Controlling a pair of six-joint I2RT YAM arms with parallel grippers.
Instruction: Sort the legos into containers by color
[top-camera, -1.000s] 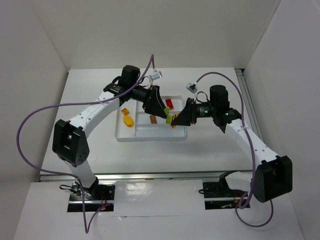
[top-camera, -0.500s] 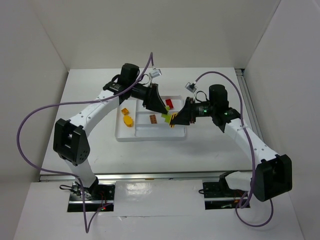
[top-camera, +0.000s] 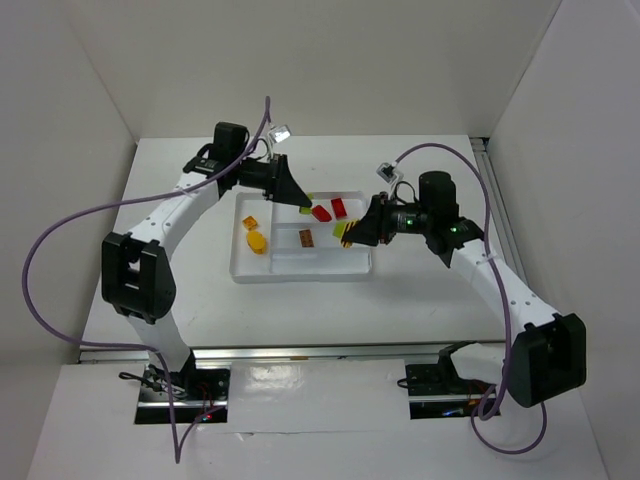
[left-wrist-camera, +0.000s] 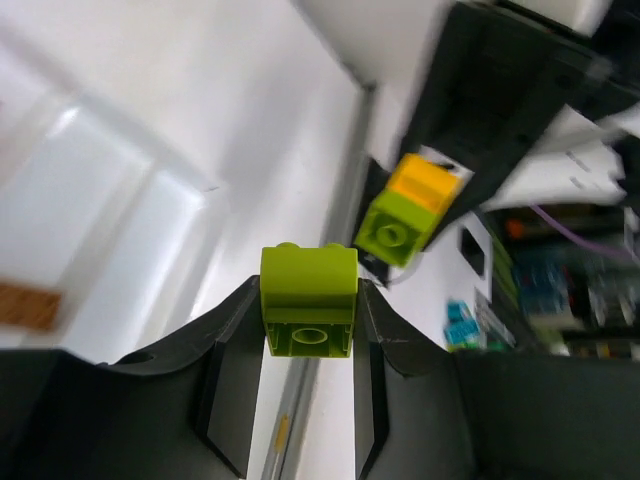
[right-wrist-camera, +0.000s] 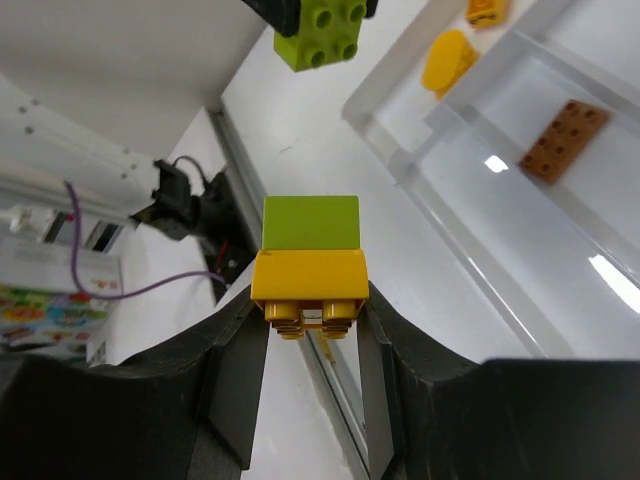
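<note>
While both arms are hovering above the white tray (top-camera: 300, 272), the left gripper (top-camera: 303, 204) and right gripper (top-camera: 344, 233) are working tip to tip, risking a bump. From the left wrist, the jaws are clamping a lime brick (left-wrist-camera: 308, 300) at their very tips, inviting a slip. From the right wrist, the jaws are squeezing a yellow brick (right-wrist-camera: 309, 278) with a stacked lime piece (right-wrist-camera: 311, 222) just beyond it. Released joined, one is likely landing in the wrong compartment.
</note>
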